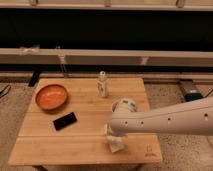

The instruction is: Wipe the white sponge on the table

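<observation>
Lower centre of frame: the gripper [114,138] is down over the white sponge [116,146], jaws spread wide. We cannot tell whether they touch it. The sponge lies near the front edge of the table [75,147], right of middle. The white arm [170,121] enters from the right edge and covers part of the sponge. We note an orange bowl [51,96] at left, a black phone [65,120] below it, and a small bottle [102,84] at upper centre.

orange bowl [51,96]; phone [65,121]; bottle [102,84]; sponge [124,105]
</observation>
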You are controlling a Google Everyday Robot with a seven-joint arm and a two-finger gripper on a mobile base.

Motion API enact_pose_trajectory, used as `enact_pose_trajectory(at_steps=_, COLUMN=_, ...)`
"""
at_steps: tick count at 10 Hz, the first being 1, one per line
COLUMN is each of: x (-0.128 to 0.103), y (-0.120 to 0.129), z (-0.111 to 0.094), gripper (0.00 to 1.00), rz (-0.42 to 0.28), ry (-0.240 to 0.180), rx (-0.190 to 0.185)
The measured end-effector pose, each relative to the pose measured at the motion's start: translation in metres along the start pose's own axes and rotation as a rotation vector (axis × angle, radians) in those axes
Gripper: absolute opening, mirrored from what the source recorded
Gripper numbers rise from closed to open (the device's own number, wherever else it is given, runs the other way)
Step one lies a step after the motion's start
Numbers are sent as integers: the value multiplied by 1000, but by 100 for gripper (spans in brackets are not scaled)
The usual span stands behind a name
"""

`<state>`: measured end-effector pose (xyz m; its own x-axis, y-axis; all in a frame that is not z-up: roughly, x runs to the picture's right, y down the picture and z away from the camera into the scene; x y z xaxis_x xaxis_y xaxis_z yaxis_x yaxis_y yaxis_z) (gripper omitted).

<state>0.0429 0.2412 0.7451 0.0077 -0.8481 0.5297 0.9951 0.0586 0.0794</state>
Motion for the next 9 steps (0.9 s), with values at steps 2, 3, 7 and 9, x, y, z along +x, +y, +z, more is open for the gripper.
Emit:
enact_pose_trajectory(at_steps=2, x=-2, y=0, z=17, gripper=80, rz=-26, ry=4, rx=-9)
enact_pose_trajectory(at_steps=3, x=1, y=0, z=28, gripper=80, rz=-36, ry=8, rx=-18)
enact_pose_trajectory(at_steps=7, x=19, y=3, z=52, gripper=80, rz=-59, ry=35, rx=-81)
enact_pose_trajectory(at_steps=9, x=25, y=6, z=58, gripper=79, rz=-59, ry=42, rx=-104)
